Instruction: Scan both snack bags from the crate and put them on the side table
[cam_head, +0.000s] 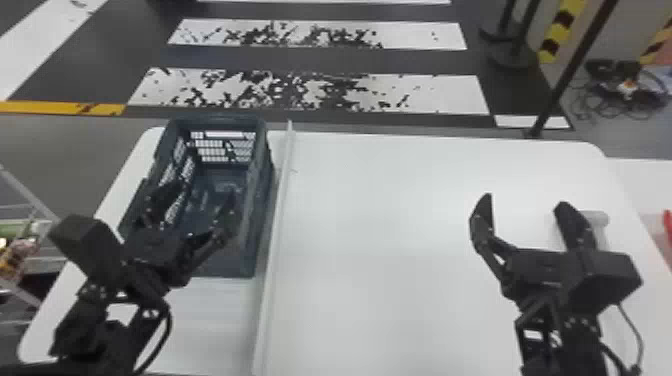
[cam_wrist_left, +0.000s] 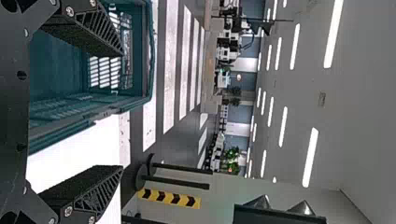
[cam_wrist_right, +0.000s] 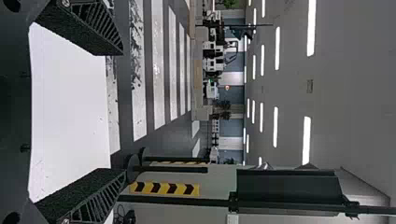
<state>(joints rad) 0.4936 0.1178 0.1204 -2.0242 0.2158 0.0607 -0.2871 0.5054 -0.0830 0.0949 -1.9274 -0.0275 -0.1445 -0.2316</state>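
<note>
Though white, the table (cam_head: 380, 200) under the crate (cam_head: 259, 195), near striped floor (cam_head: 425, 92).

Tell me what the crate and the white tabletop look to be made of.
The crate: likely hard molded plastic with a dull sheen, judging by the regular slots through its walls.
The white tabletop: laminate or painted board, perhaps plastic; smooth, with a soft sheen and no visible grain, so I can't tell which.

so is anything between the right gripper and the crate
Yes: a narrow white divider runs along the table just right of the crate, between it and the right gripper. The left gripper, over the crate, could also obstruct.
</note>
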